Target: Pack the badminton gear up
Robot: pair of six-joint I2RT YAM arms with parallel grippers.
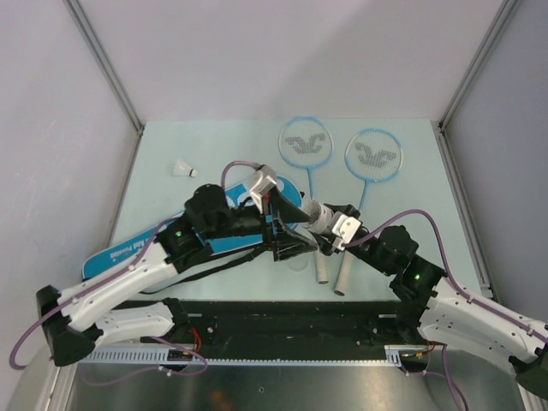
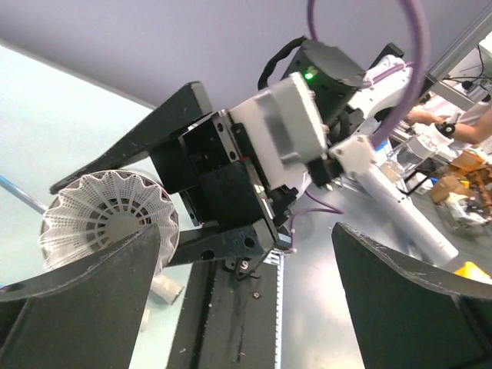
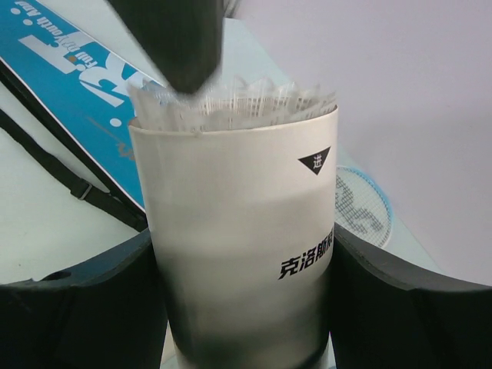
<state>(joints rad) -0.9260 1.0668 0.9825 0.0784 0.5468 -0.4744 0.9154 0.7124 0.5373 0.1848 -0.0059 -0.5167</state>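
**Left gripper (image 1: pixel 289 233).** The fingers stand wide apart and grip nothing. In the left wrist view both fingers (image 2: pixel 84 300) frame the scene with a broad gap between them. In the right wrist view one dark fingertip (image 3: pixel 173 38) sits at the feathered rim of the shuttlecock (image 3: pixel 254 104). Whether it touches the feathers cannot be told.

**Right gripper (image 3: pixel 242 254).** It is clamped on the white tube (image 3: pixel 238 215), one finger pressed on each side of the tube wall. The tube is held off the table (image 1: pixel 411 197) at mid-table, with its open mouth facing the left gripper.

**Shuttlecock.** It is seated in the tube mouth. Only the white skirt stands out past the rim.

**Other gear.**
- A second shuttlecock (image 1: pixel 181 169) lies alone on the table at far left, well apart from both grippers.
- The first racket (image 1: pixel 304 145) and second racket (image 1: pixel 372 156) lie side by side just right of the middle of the table. Their heads point away from the arms. Their white handles lie below the held tube.
- The blue bag (image 1: pixel 120 251) lies flat on the left side, partly under the left arm. Its black strap (image 3: pixel 69 181) trails along its edge.
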